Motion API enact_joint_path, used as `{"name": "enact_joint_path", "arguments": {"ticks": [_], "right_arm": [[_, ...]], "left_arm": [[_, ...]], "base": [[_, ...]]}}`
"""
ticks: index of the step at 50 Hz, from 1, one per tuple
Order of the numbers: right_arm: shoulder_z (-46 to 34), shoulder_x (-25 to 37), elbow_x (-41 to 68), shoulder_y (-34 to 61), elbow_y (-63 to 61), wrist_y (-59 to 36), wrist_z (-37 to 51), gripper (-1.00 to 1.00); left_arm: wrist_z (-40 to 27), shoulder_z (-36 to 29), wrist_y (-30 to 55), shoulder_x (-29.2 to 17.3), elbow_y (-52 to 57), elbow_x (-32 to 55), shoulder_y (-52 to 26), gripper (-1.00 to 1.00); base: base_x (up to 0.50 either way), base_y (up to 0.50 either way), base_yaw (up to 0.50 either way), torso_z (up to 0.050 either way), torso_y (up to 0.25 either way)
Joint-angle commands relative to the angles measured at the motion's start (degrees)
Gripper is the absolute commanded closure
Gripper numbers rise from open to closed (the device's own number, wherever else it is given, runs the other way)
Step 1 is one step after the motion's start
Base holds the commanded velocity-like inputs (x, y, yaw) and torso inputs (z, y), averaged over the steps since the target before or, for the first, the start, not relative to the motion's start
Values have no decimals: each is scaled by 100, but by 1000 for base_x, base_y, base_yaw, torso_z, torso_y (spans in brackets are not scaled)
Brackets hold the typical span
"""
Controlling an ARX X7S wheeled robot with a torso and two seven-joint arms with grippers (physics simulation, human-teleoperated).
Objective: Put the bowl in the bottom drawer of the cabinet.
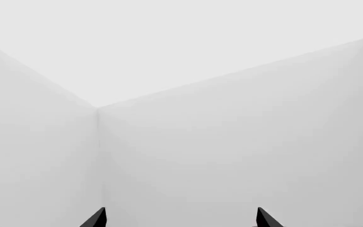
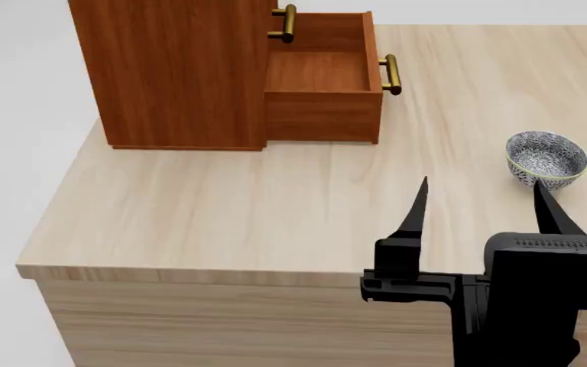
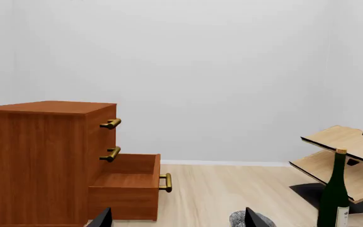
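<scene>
Reddish-brown wood cabinet (image 2: 176,73) stood at the tabletop's (image 2: 222,206) far left corner, its bottom drawer (image 2: 319,76) pulled out and empty. Speckled bowl (image 2: 546,158) sat upright nr the right edge, well apart from the drawer. Right gripper (image 2: 482,206) hovered w/ fingers spread, just short of the bowl, holding nothing. Left gripper (image 1: 180,218), fingertips apart, faced bare white walls.

Bright, even, sharp; faint shadows
</scene>
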State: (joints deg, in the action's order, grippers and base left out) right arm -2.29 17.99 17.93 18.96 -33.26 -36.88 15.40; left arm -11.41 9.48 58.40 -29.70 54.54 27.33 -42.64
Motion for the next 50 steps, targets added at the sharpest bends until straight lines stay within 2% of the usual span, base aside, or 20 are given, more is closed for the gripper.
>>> {"name": "enact_joint_path", "arguments": {"ticks": [1,9,30,50], "right_arm": [[29,16,33,-56,17,77,7,-100],[50,27,53,-75,0,83,37,-100],[117,48,135,-137,-5,90,99,-100],[157,108,213,-183,-146,43,153,-100]], "left_arm": [[-50,-47,24,-10,13,45,-47,-100],[-79,-81,15,-21,14,64,-46,-100],[-139,-151,-90,-18,-50,91,-14,-100],[-200,-71,-99,-35,-14,206,12,-100]], "base": [[0,465,0,0,0],[0,437,0,0,0],[0,4,0,0,0],[249,0,0,0,0]]}}
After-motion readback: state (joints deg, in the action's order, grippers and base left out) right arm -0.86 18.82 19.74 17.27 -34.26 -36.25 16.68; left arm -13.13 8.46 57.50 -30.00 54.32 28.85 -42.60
